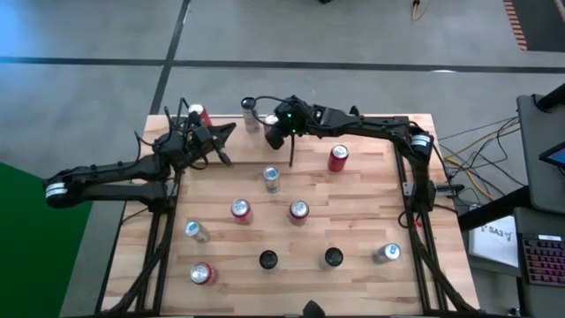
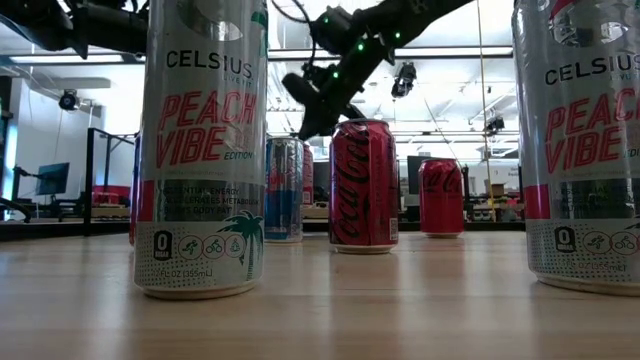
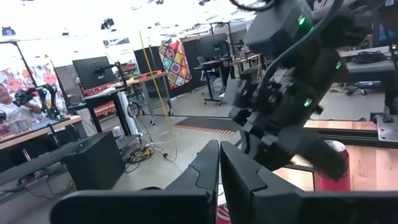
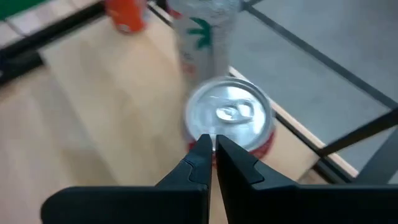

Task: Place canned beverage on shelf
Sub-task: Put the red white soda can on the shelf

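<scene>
Right end effector [image 4: 212, 144] above wooden shelf [image 4: 118, 118], closed.

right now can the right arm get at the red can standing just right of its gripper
Probably yes. The red can stands alone on bare wood beside the right gripper, nothing between them, though the gripper is shut and would have to open first.

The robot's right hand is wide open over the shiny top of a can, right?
Not quite. The right gripper is over the silver can top, but its fingers are shut, pressed together, not wide open. The right wrist view shows this best.
</scene>
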`<act>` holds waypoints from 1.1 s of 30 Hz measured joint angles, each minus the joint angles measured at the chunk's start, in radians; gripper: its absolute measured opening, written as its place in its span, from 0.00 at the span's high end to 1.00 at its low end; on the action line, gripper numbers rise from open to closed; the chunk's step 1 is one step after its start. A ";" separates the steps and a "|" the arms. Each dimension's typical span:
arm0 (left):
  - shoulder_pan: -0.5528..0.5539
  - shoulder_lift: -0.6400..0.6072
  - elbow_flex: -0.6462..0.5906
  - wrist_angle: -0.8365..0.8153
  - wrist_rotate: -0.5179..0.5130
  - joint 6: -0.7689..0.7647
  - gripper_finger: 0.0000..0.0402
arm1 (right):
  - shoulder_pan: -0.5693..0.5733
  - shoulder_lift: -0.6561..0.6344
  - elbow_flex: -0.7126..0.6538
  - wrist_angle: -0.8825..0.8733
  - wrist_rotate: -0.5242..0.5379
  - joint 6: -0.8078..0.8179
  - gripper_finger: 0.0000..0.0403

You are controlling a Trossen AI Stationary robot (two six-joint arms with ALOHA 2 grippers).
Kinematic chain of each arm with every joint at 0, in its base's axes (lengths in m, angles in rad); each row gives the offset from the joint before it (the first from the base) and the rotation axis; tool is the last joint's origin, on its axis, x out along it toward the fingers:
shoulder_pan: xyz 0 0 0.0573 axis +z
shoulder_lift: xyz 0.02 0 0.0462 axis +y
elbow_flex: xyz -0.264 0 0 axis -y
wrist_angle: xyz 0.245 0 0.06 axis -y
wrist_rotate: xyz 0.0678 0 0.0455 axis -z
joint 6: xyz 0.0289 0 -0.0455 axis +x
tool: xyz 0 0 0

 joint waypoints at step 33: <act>0.034 0.523 0.130 0.054 0.032 0.088 1.00 | -0.124 -0.186 -0.001 -0.151 -0.243 -0.389 0.97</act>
